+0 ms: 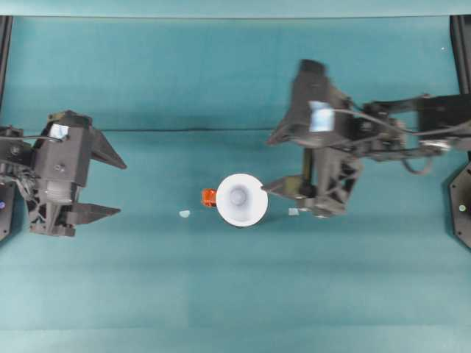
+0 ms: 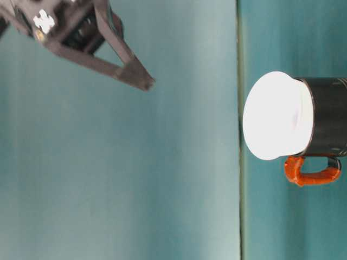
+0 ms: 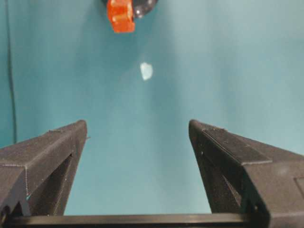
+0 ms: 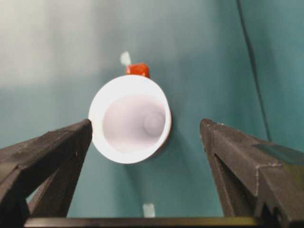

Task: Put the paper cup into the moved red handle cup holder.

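Note:
The white paper cup (image 1: 241, 198) (image 4: 129, 118) sits upright inside the black red handle cup holder (image 2: 328, 116), with its wide rim (image 2: 276, 116) standing proud of the holder. The orange-red handle (image 1: 209, 196) (image 2: 312, 173) (image 3: 120, 15) (image 4: 137, 70) sticks out toward the left arm. My right gripper (image 1: 268, 163) (image 4: 146, 124) is open and raised above the cup, slightly to its right, holding nothing; one of its fingers (image 2: 130, 70) hangs high over the table. My left gripper (image 1: 118, 187) (image 3: 137, 128) is open and empty at the far left, facing the handle from a distance.
A small white scrap (image 1: 184, 213) (image 3: 146, 71) lies on the teal table between the left gripper and the holder. Another scrap (image 1: 293, 212) (image 4: 148, 209) lies under the right arm. Black frame posts (image 1: 462, 44) stand at the table's side edges.

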Robot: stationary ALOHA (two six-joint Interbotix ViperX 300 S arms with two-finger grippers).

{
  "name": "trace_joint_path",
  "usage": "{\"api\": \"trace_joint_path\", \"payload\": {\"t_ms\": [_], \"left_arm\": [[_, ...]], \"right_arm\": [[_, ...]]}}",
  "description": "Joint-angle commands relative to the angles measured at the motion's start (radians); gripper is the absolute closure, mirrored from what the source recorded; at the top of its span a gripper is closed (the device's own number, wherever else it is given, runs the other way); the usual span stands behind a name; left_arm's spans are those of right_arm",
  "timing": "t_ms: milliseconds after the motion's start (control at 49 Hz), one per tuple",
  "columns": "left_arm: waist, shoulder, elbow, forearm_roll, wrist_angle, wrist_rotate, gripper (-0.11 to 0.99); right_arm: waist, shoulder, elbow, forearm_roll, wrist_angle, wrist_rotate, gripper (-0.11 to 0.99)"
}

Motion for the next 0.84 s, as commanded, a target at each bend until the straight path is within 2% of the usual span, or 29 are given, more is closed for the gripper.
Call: {"api": "trace_joint_path", "payload": {"t_ms": [0, 184, 286, 388, 654, 817], "left_arm": [[0.0, -0.023, -0.015, 0.002, -0.008, -0.002, -0.04], [0.0, -0.035, -0.011, 0.002, -0.008, -0.003, -0.04], [0.0, -0.034, -0.012, 0.0, -0.012, -0.003, -0.04], [0.002, -0.035, -0.012, 0.002, -0.031, -0.002, -0.04], [0.002, -0.037, -0.012, 0.002, -0.083, 0.006, -0.04], [0.002, -0.043, -0.011, 0.002, -0.084, 0.003, -0.04]], "right_arm": [[0.008, -0.063, 0.032, -0.002, -0.049, -0.008, -0.04], [0.021, -0.14, 0.115, -0.002, -0.071, -0.005, -0.04], [0.041, -0.169, 0.146, -0.002, -0.075, -0.006, -0.04], [0.051, -0.195, 0.17, -0.002, -0.078, -0.005, -0.04], [0.054, -0.219, 0.198, -0.002, -0.078, -0.003, -0.04], [0.054, -0.227, 0.204, -0.002, -0.078, -0.003, -0.04]]}}
